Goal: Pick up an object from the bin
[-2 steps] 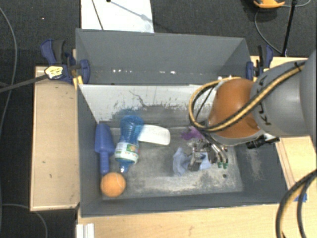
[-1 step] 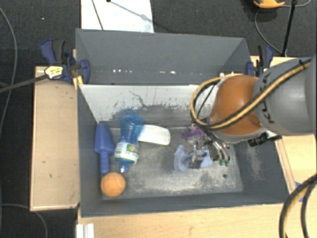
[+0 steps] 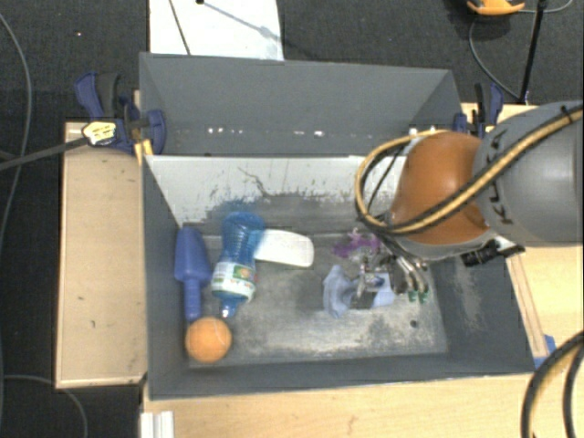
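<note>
**Bin stock, camera view: 1 arm, 5 loose items**

- Bin (image 3: pixel 301 108): grey metal, floor scuffed.
- Arm: enters from the right; orange wrist cover (image 3: pixel 436 188) w/ yellow-black cables looped round it.
- Claw (image 3: pixel 381 279): low over bin floor, right of centre. Wide or narrow: cannot tell, wrist blocks the look-in.
- Item at claw: pale blue-purple crumpled thing (image 3: pixel 339 294), on floor just left of claw, touching it. Held or not: cannot tell.
- Blue plastic bottle (image 3: pixel 235 258): lying down, left half, white label.
- White oblong piece (image 3: pixel 285 248): against bottle's right side.
- Dark blue handle-shaped tool (image 3: pixel 190 267): just left of bottle.
- Orange ball (image 3: pixel 208 339): front-left corner, by bottle's narrow end.
</note>
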### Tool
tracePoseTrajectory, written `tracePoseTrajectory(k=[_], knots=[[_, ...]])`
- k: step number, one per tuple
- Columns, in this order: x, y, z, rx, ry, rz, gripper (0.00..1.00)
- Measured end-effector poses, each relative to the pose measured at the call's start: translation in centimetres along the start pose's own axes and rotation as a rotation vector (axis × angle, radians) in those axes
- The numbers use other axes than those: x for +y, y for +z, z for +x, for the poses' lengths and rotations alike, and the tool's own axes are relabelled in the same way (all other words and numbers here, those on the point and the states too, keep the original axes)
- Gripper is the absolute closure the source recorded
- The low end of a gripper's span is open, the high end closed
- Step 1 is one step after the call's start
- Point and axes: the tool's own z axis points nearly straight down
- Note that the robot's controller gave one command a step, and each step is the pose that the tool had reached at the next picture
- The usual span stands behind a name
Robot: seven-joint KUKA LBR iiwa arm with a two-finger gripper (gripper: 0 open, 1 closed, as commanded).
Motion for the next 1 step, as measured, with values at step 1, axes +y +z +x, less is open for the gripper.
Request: tracePoseTrajectory(k=[1], knots=[[0.01, -1.9, -0.05, -0.003, 0.0, 0.0, 1.0]])
